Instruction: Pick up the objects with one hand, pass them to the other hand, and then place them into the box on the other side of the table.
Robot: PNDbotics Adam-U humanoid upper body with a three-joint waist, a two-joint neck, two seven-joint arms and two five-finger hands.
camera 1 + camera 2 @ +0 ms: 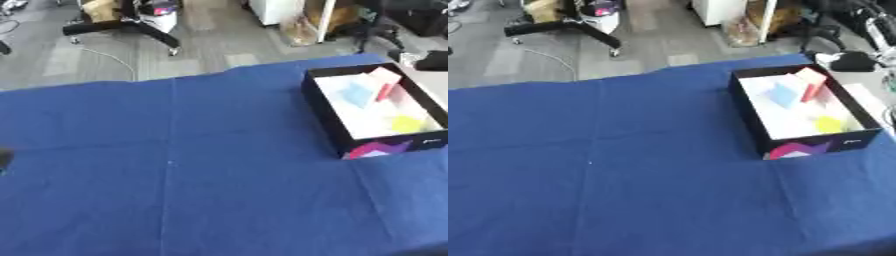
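A wide blue cloth point(175, 190) covers the table from edge to edge, creased along faint fold lines, and over on the robot's right sits the box point(748, 116), black-walled with a white floor, its long side running away from the camera and its near end wall showing a pink and purple pattern point(796, 149). Inside it lie the objects: a pale blue piece point(783, 95) toward the far half, a pink and red block point(809, 82) tilted against the far right wall, and a yellow piece point(828, 124) near the front right corner, all resting on the white floor and apart from one another. The cloth in front of and to the left of the box is plain blue. At the far left edge of the left eye view a small dark shape point(3, 159) pokes in just above the cloth; it could be part of the robot's left hand, but too little of it shows to tell, and how its fingers stand cannot be told. The right hand shows at the right edge of both views. Beyond the table lies grey floor with the black base of a chair point(131, 27) and, off the far right corner, the robot's dark right hand above a pale surface
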